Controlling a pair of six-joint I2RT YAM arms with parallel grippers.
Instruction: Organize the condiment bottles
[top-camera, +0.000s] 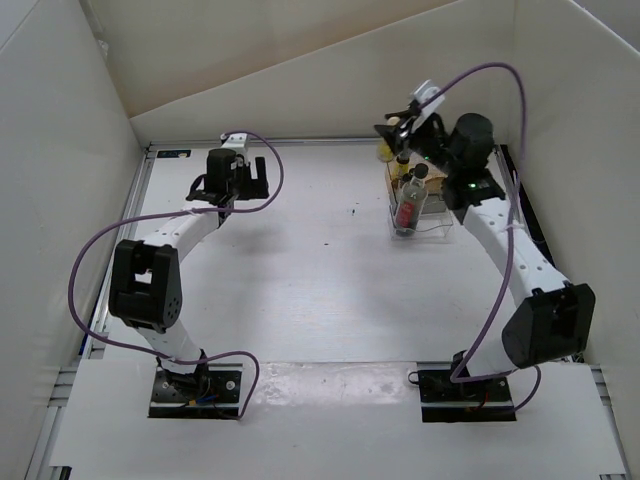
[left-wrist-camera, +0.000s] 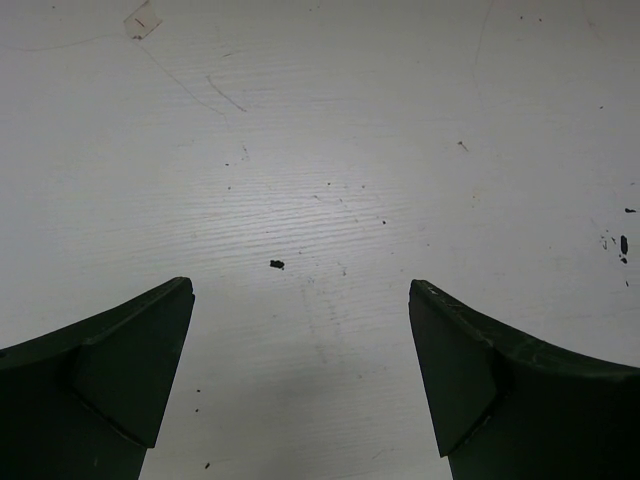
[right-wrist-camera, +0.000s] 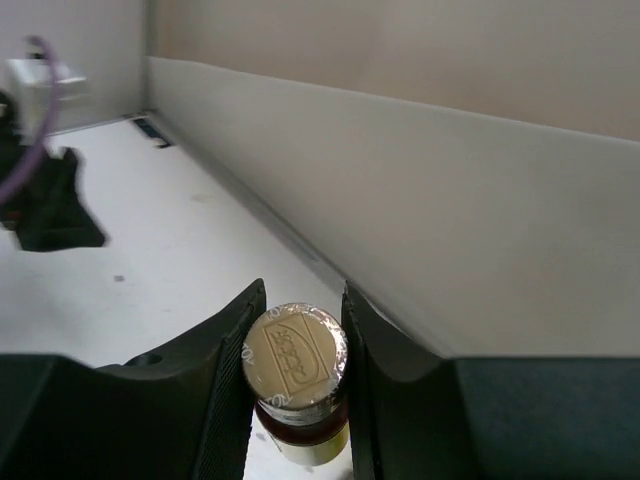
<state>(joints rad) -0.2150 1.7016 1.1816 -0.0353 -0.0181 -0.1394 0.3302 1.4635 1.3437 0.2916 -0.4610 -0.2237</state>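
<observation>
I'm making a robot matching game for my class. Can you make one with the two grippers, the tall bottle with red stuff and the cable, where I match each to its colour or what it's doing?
Things:
1. left gripper
2. right gripper
3. tall bottle with red stuff
4. cable

Matches:
A. purple
B. shut on the small yellow bottle
C. open above the table
D. inside the clear box

Pairs: 1-C, 2-B, 3-D, 4-A

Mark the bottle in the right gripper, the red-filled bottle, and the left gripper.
gripped bottle (right-wrist-camera: 293, 358): right wrist view, on its foil cap top.
red-filled bottle (top-camera: 407, 212): top view, on its reddish lower body.
left gripper (left-wrist-camera: 300, 290): left wrist view, midway between open fingertips.
</observation>
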